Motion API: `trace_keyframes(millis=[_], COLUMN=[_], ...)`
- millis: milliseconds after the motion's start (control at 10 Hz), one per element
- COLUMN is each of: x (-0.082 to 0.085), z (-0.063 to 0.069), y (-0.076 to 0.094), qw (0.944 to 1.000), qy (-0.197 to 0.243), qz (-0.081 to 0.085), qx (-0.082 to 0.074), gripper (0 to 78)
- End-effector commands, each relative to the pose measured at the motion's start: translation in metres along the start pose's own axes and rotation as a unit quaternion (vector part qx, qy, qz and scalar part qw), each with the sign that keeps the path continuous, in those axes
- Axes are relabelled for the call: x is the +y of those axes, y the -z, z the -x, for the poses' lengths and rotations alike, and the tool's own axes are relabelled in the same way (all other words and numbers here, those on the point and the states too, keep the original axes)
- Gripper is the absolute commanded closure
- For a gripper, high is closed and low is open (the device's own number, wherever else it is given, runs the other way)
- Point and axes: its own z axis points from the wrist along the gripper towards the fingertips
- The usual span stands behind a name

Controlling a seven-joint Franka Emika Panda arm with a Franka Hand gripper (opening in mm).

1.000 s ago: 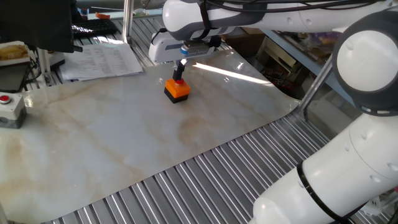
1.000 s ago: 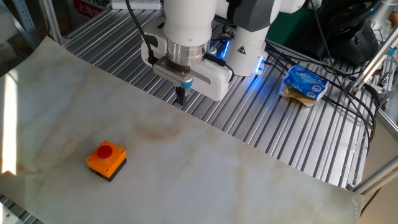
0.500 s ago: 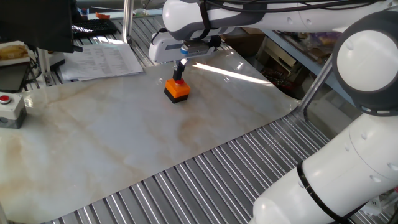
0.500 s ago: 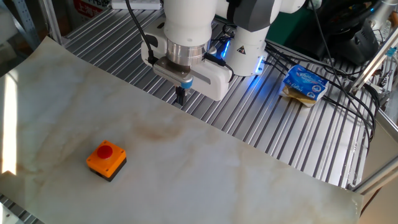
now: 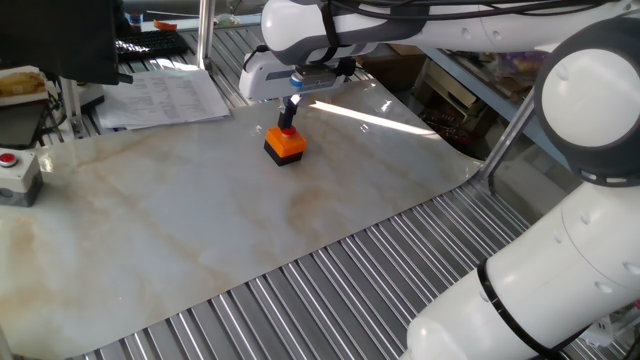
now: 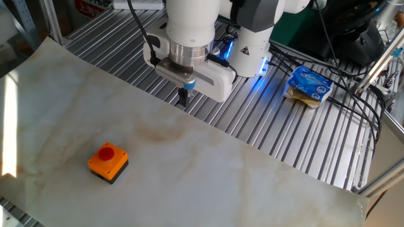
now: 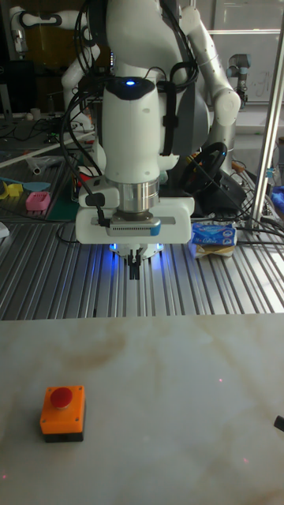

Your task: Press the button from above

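The button (image 5: 287, 131) is a small red dome on an orange box with a black base, standing on the marbled sheet (image 5: 200, 230). The other fixed view shows the button (image 6: 107, 152) near the sheet's front left. In the tall view the button (image 7: 65, 397) is low on the left. My gripper (image 6: 183, 98) hangs well above the sheet's far edge, off to the side of the button and apart from it. Its dark fingertips are pressed together with nothing between them, as the gripper (image 7: 136, 271) shows from the front. The gripper (image 5: 289, 112) only lines up over the button by perspective.
A grey box with a red button (image 5: 15, 170) sits at the left edge. Papers (image 5: 165, 95) lie behind the sheet. A blue packet (image 6: 309, 85) and cables rest on the ribbed metal table (image 6: 284, 139) beside the arm's base.
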Motion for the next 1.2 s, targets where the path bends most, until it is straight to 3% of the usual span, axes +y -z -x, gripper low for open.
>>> trace_keyframes(millis=[100, 1200], x=[0.0, -0.0012], z=[0.0, 0.0046], y=[0.0, 0.0022], qw=[1.0, 1.0], qy=[0.0, -0.002], qz=[-0.003, -0.002], qx=[0.0, 0.0], gripper=[77.6, 77.6])
